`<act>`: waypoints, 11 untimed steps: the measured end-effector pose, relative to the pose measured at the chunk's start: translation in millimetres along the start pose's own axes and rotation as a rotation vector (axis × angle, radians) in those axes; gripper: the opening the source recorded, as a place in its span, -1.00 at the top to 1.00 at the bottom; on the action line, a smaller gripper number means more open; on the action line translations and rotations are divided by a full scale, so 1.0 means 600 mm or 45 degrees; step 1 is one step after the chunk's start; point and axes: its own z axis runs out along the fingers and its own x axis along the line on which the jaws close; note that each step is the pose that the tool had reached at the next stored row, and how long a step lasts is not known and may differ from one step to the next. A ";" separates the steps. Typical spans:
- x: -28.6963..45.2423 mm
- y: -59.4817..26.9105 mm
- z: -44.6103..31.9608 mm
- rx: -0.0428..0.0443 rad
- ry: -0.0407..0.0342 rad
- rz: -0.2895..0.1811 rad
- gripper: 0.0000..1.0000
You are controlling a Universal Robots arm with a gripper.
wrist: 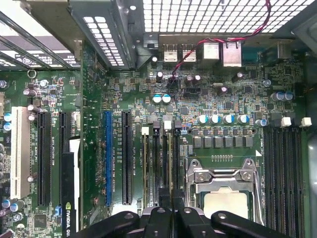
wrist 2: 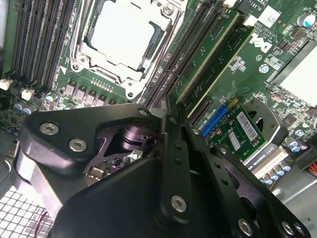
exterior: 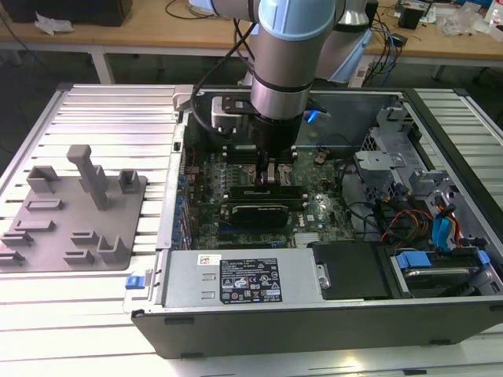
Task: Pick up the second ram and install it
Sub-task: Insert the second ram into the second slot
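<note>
1. The claw (exterior: pixel 271 166) hangs low inside the computer case (exterior: pixel 314 334), over the middle of the board (wrist: pixel 233 104).
2. Its fingers (wrist 2: pixel 181 148) sit pressed together, with nothing visible between them.
3. The green memory stick (wrist 2: pixel 205 57) stands in a slot just beside the fingertips, between the processor socket (wrist 2: pixel 121 34) and the graphics card (wrist 2: pixel 237 131).

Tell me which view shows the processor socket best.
The second wrist view: most of the processor socket lies in plain sight, metal frame and pale centre clear. The first wrist view catches part of the socket, its lower part hidden behind the claw. In the exterior view the arm stands before that part of the motherboard.
</note>
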 end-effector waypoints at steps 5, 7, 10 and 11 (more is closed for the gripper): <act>0.000 0.000 0.000 0.000 0.0001 0.000 0.81; 0.000 0.000 0.002 0.001 0.0002 0.000 0.81; 0.000 0.000 0.004 0.001 -0.0004 0.000 0.81; 0.000 0.000 0.004 0.001 0.0001 0.000 0.81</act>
